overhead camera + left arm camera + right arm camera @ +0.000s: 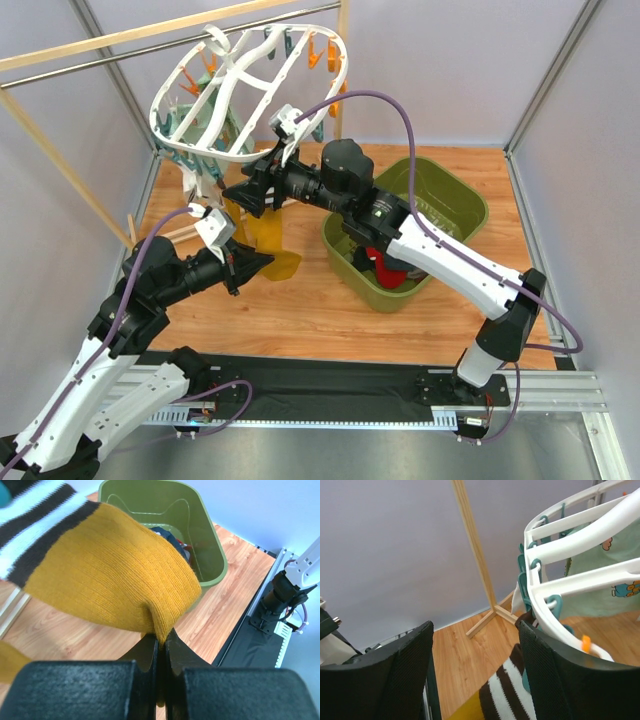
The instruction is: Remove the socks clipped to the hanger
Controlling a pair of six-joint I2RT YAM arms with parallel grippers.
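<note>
Bench point(330, 310): wood-topped, below both sets of jaws.
Hanger point(250, 95): white oval frame; its rim is just beside the right jaws and above the left jaws.
Bin point(455, 215): green, ahead of the left jaws, with socks inside.
Mustard sock point(110, 575): the striped cuff is up by the right jaws at the hanger rim and looks clipped; the foot end is down at the left jaws.
Handling: light, soft, stretchy knit. Grip a bunched fold near the cuff so the pull loads the clip, not the leg.
Teal clips point(527, 577): just beside the right jaws.
Left jaws: closed on 1 fold of the mustard sock.
Right jaws: wide apart, holding nothing.
</note>
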